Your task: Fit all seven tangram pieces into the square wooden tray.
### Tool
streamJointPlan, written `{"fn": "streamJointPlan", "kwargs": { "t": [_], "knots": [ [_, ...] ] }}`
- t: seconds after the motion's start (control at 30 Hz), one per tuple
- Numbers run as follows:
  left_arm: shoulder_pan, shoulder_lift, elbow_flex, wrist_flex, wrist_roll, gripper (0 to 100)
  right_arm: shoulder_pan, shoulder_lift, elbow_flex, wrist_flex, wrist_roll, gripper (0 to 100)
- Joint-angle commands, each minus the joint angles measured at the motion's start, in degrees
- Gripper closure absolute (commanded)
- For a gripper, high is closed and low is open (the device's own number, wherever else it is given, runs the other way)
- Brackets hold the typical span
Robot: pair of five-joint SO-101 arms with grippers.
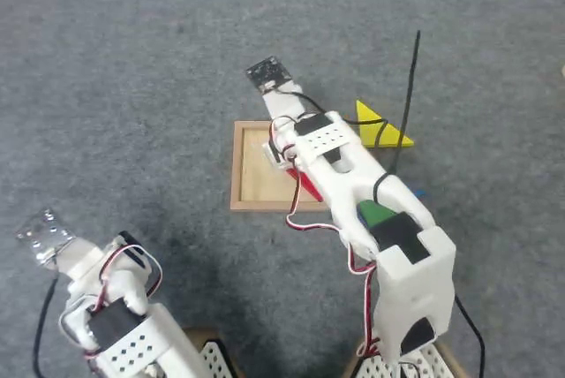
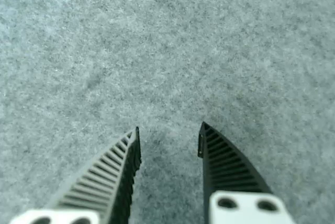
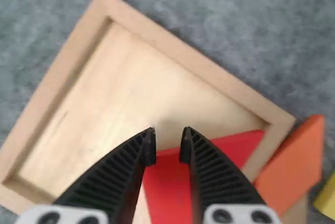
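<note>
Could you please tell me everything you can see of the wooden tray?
The tray is square, pale wood, with a raised rim, flat on grey carpet. A red piece lies inside at one corner; an orange piece sits by the rim outside. The right gripper hangs above it.

Text, labels, numbers, signs: I am finding none that I can read in any of the views.
</note>
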Motion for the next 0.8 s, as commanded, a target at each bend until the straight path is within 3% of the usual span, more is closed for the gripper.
{"fn": "streamJointPlan", "kwargs": {
  "t": [0.0,0.23,0.4,0.57,0.67,0.77],
  "knots": [
    [-0.35,-0.88,-0.48,0.18,0.53,82,1.63,-6.46,-2.55,1.27,-0.53,90.1],
    [-0.35,-0.88,-0.48,0.18,0.53,82,2.51,-23.16,-0.88,6.73,-0.18,89.7],
    [-0.35,-0.88,-0.48,0.18,0.53,82,11.03,-32.04,3.96,10.68,-0.09,89.7],
    [-0.35,-0.88,-0.48,0.18,0.53,82,18.15,-32.57,10.46,9.54,5.98,89.7],
    [-0.35,-0.88,-0.48,0.18,0.53,82,18.86,-30.29,13.45,7.16,12.84,89.5],
    [-0.35,-0.88,-0.48,0.18,0.53,82,19.12,-27.21,13.8,4.26,13.98,84.9]
  ]
}}
